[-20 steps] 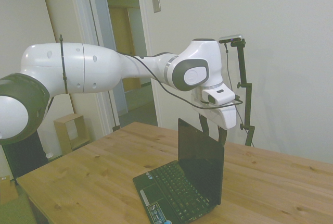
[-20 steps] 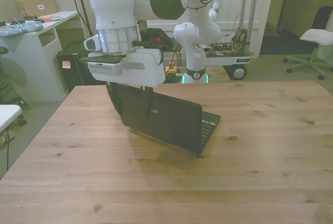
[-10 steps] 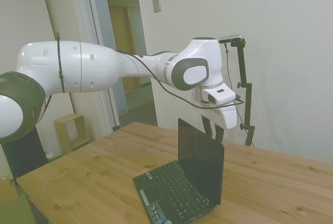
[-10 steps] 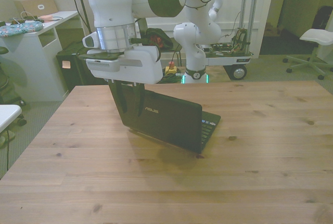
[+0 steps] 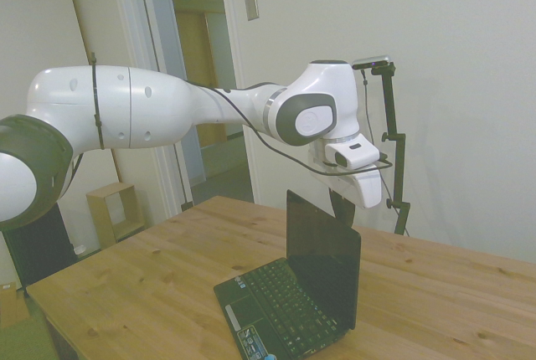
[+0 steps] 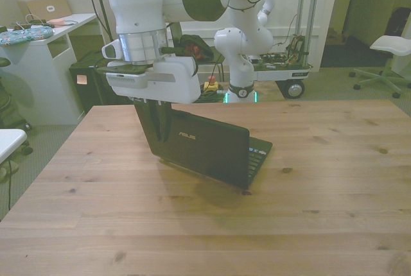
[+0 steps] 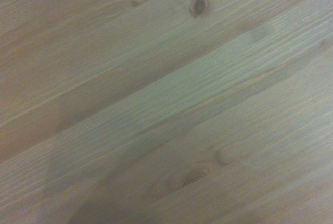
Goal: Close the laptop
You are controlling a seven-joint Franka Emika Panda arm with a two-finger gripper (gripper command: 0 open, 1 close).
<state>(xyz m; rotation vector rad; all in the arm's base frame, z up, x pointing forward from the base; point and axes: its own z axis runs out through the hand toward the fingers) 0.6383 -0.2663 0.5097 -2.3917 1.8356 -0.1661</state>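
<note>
The small black netbook-size laptop (image 6: 204, 148) stands open, lid near upright, on the wooden table (image 6: 321, 212) toward its far edge. The white arm's two-finger gripper (image 6: 155, 122) hangs behind the lid's top corner, dark fingers (image 6: 162, 122) nearly together where they were spread a second ago. Next likely comes a push folding the lid onto the keyboard.

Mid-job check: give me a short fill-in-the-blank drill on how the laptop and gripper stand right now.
1. The laptop lid stands ____, so the closing is not yet done.
2. The gripper is on the ____ side of the lid, opposite the keyboard.
3. The laptop rests on a ____ table.
4. The wrist view shows only bare ____.

Missing words: open; back; wooden; wood
</note>
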